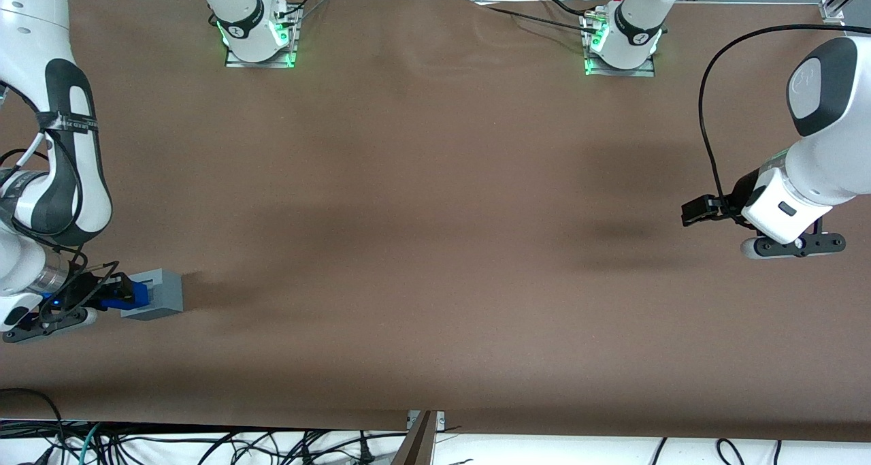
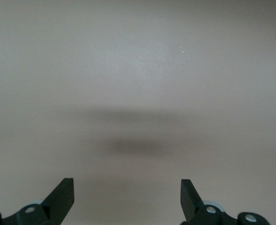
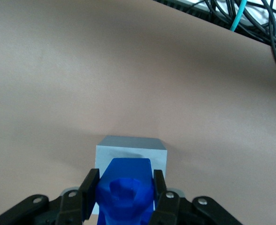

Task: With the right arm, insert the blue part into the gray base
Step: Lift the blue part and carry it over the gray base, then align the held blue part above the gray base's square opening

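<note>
Right arm [image 1: 64, 152] is reaching down at the working arm's end of the desk [image 1: 435, 247], near the desk edge closest to the front camera. Its gripper [image 1: 119, 289] is sitting right at the gray base [image 1: 158, 295], with the fingers [image 3: 90, 192] clenched on the blue part [image 3: 127, 190] from both sides.

In the wrist view the blue part is sitting between the two black fingers, bumpy round feature on its facing surface, and it is overlapping the top face of the gray base [image 3: 131, 152]. Cannot tell from this angle whether the part is already seated in the recess or only hovering over it. In the front view the blue part [image 1: 133, 295] is showing as a small blue block against the gray base, on the side toward the gripper, partly covered by the black gripper hardware.

Gray base is resting flat on the brown desk surface, upright, nothing else touching it apart from the part. A soft shadow is falling on the desk just beside the base, toward the parked arm's end.

Black cables [image 3: 250, 18] are lying along the desk edge in the wrist view, with one teal cable [image 3: 238, 14] among them. More cables [image 1: 204, 444] are showing below the desk edge in the front view.
</note>
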Robot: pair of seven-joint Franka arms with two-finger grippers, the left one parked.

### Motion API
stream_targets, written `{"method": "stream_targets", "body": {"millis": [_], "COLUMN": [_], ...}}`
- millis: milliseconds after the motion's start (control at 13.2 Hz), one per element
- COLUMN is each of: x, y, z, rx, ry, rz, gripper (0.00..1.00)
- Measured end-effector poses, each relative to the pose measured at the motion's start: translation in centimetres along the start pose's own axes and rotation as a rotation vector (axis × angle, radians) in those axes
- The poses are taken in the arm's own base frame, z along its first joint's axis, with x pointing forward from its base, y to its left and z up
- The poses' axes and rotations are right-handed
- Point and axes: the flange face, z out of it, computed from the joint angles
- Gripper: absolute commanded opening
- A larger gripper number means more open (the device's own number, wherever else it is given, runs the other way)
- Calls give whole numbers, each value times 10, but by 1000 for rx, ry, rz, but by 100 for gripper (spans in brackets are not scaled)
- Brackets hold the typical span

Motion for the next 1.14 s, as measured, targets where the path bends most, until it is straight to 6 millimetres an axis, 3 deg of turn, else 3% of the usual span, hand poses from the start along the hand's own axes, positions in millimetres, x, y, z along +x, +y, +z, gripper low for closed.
{"method": "stream_targets", "body": {"millis": [379,1137], "x": [-3,-7], "y": [3,11], "z": [11,12], "rx": [29,52], "ry": [-1,10], "rz": [23,54], "gripper": [50,51]}}
